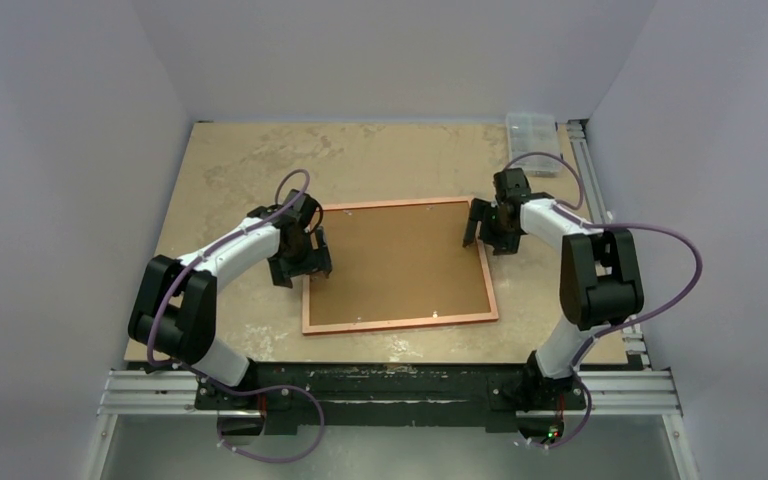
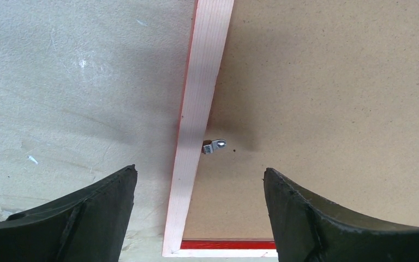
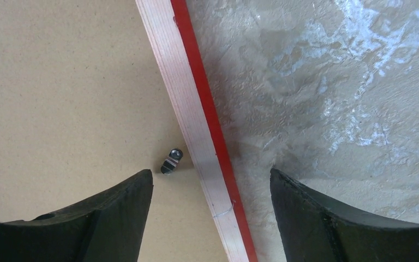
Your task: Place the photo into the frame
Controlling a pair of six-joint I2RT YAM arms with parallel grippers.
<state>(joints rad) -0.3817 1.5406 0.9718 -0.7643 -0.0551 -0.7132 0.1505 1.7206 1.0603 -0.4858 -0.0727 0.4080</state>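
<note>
The frame (image 1: 400, 324) lies face down in the middle of the table, its pale wood back rail up and red showing at the edges. A brown backing board (image 1: 395, 262) fills it. The photo is hidden. My left gripper (image 1: 305, 258) is open and empty, its jaws straddling the frame's left rail (image 2: 196, 125) just above it, near a small metal clip (image 2: 214, 146). My right gripper (image 1: 490, 230) is open and empty, its jaws straddling the right rail (image 3: 188, 114) near another clip (image 3: 171, 161).
A clear plastic box (image 1: 533, 130) stands at the back right corner. A metal rail (image 1: 590, 170) runs along the table's right side. White walls close in the left, back and right.
</note>
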